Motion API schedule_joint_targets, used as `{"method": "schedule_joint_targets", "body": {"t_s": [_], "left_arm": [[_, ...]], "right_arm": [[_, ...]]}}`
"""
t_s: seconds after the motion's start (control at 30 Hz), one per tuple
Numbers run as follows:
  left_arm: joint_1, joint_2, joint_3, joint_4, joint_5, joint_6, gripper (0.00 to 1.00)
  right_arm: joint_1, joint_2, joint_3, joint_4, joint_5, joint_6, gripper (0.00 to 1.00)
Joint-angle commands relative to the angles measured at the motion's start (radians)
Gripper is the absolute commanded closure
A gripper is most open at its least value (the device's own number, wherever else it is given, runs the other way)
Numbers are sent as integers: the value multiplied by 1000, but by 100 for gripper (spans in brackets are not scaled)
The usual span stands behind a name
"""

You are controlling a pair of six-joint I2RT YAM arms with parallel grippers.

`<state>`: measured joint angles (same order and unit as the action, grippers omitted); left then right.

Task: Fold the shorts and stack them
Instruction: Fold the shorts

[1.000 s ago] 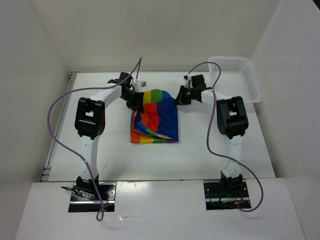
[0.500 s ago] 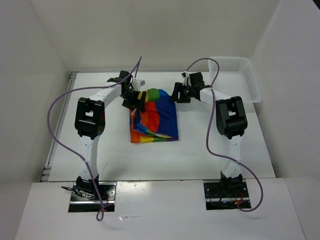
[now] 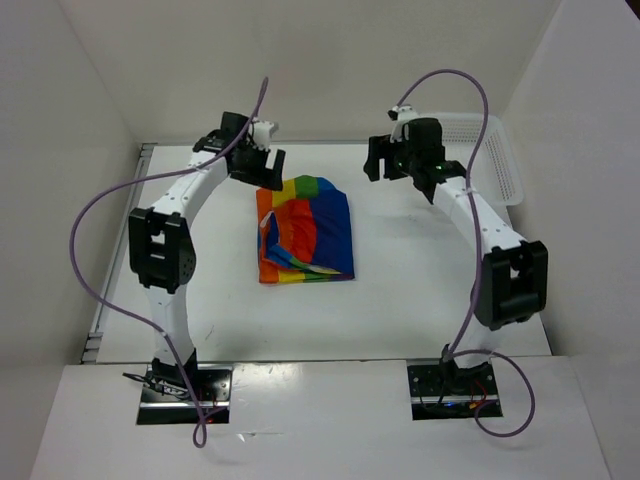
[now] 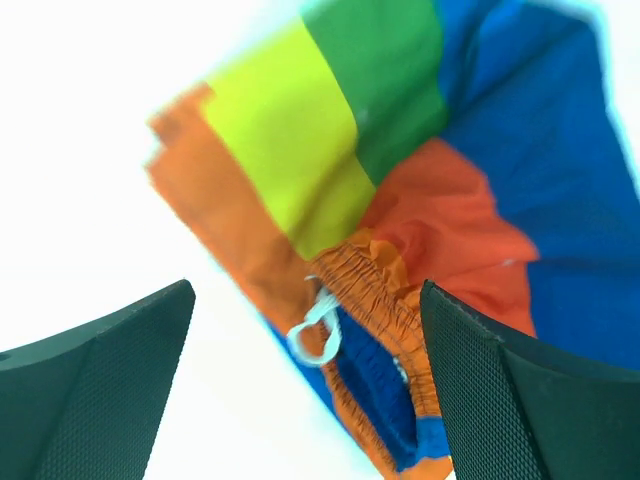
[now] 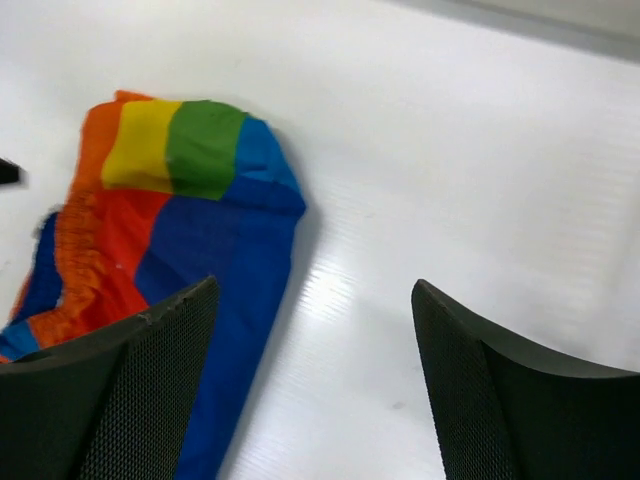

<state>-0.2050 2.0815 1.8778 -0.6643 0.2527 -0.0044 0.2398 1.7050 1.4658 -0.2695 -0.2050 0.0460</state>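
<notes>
The rainbow-striped shorts [image 3: 305, 230] lie folded in a compact bundle on the white table, orange, yellow and green stripes at the far edge, blue down the right side. My left gripper [image 3: 262, 165] hovers open just past their far left corner; in its wrist view the shorts [image 4: 420, 200] show an orange waistband and white drawstring between the spread jaws. My right gripper [image 3: 385, 160] is open above bare table, up and to the right of the shorts [image 5: 190, 220], with nothing between its fingers.
A white mesh basket [image 3: 490, 150] stands at the back right corner, just behind the right arm. White walls close the table on three sides. Purple cables loop from both arms.
Both grippers have let go of the shorts' far edge, opened wide and lifted away. The right arm has swung out to the right. The shorts have settled flat.
</notes>
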Motion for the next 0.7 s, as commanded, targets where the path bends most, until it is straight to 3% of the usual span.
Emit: {"method": "schedule_joint_targets", "body": {"t_s": [0.0,0.13,0.33,0.5,0.67], "left_arm": [[29,-148,-27,100,-108,4,0],[150,-271,-146,115,-194,4,0],[355,-490,-426,189,-194,4,0],[415,-650,-626,226,-174,4,0],[447,-705,-703,261,-98,4,0]], "right_arm": [[9,-143,-61,-42,145,-124,17],[9,-296,-165,-51,248,-185,16],[-144,-497,-262,-42,280,-186,16],[-252,-628,-340,21,302,-195,14],[-306,-740,-430,21,253,-224,14]]}}
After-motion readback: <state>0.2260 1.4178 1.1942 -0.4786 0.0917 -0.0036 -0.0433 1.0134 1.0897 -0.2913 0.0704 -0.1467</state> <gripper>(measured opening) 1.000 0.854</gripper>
